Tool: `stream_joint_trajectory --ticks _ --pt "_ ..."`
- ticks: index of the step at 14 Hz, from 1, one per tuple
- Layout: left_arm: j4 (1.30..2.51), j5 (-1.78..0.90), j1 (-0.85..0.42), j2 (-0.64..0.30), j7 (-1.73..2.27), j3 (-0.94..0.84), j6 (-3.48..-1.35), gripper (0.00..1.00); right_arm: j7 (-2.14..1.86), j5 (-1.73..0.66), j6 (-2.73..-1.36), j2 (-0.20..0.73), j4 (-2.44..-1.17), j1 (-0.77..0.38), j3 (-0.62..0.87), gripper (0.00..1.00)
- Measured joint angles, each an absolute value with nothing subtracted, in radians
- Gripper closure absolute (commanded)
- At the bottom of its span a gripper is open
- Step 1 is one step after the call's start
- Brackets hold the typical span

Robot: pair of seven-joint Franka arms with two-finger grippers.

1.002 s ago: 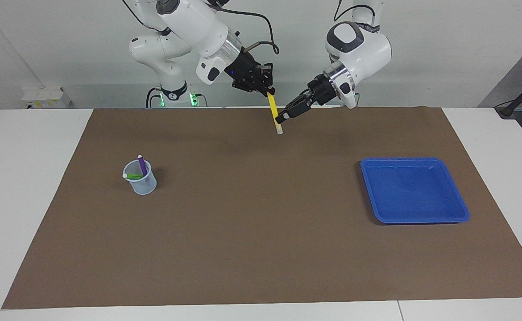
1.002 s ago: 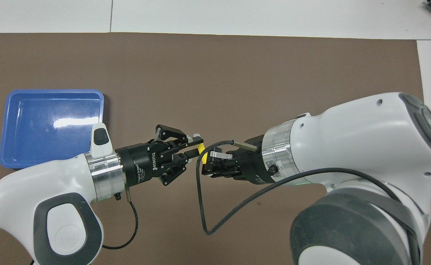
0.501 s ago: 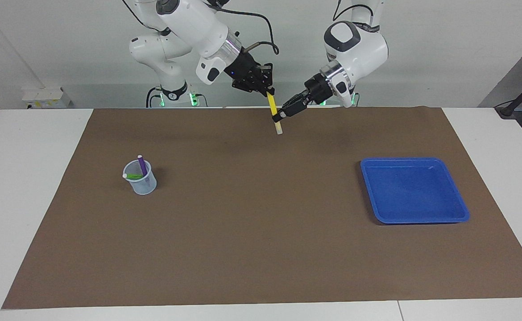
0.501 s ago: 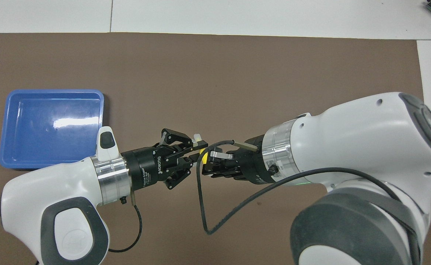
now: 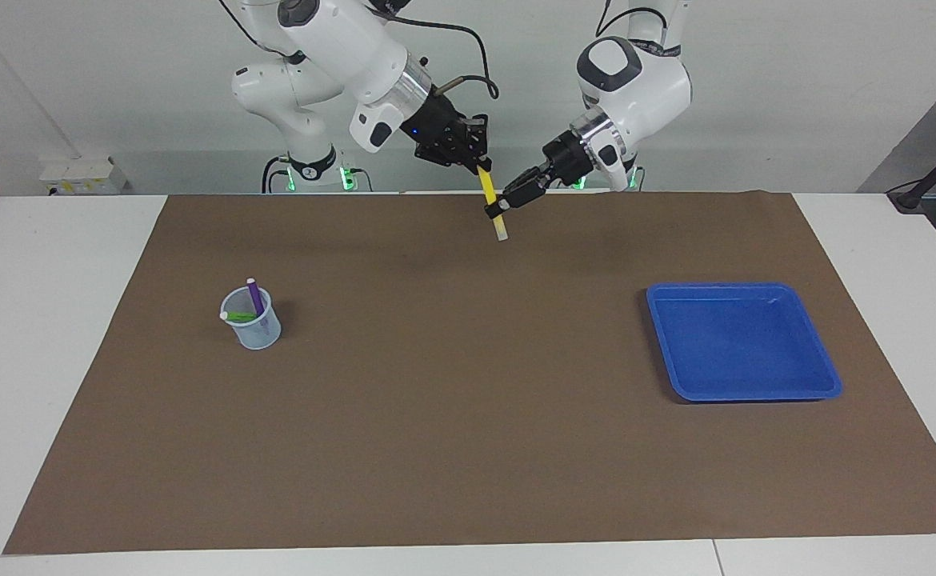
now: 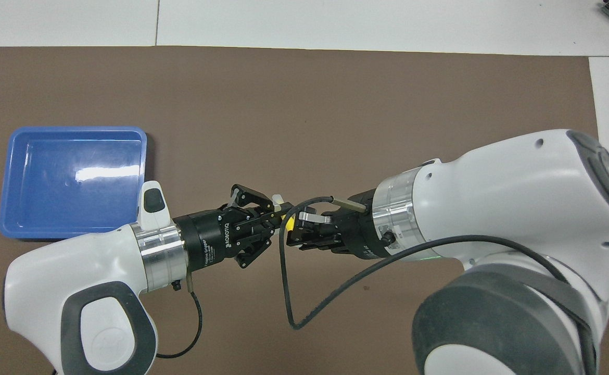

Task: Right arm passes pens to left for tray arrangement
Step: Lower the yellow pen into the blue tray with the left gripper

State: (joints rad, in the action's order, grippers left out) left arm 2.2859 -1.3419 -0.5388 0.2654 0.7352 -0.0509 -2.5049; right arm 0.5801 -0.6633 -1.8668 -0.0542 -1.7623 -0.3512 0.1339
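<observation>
Now, at the right arm's end of the brown mat [image 5: 468, 448], a small translucent pale-blue cup [image 5: 254, 322] stands with a thin purple marker pen [image 5: 254, 295] upright in it and a thin green marker pen [image 5: 238, 317] leaning on its rim. Above the mat's edge nearest the robots, the right gripper [image 5: 478, 162] (the one with the green wrist light) is clenched on the top of a thin yellow marker pen [image 5: 488, 190], which hangs tilted with its pale tip down, clear of the mat. The left gripper [image 5: 494, 211] has its fingertips closed on the same pen lower down, so both grippers grasp it at once; in the overhead view the left gripper [image 6: 278, 214] and the right gripper [image 6: 293, 223] nearly meet around the yellow marker [image 6: 287, 221]. The handover looks to be at its changeover point. To do it well, the right gripper should probably release fully before the left arm pulls away, or the pen may twist in the grasp. A shallow bright blue plastic tray [image 5: 826, 376] lies empty toward the left arm's end, well apart from the pen.
</observation>
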Motion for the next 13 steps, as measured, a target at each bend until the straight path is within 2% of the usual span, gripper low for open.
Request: stream_joint_trajectory --ticks 3,5,10,13 --pt "2.286 -1.342 -0.539 0.265 0.735 -0.051 -2.505 1.0 0.58 -0.663 -1.867 -0.054 -1.762 -0.351 0.134 1.0" --pt "2.286 -1.342 -0.539 0.265 0.736 -0.051 -2.505 1.0 0.58 -0.663 -1.867 -0.054 -1.762 -0.351 0.134 0.01" --pt "2.286 -1.288 -0.535 0.266 0.736 -0.048 -2.504 1.0 0.579 -0.654 -1.864 -0.057 -1.762 -0.351 0.134 0.0" --pt "2.28 -1.135 -0.483 0.266 0.718 -0.047 -2.423 1.0 0.574 -0.518 -1.859 -0.069 -1.761 -0.341 0.121 0.0"
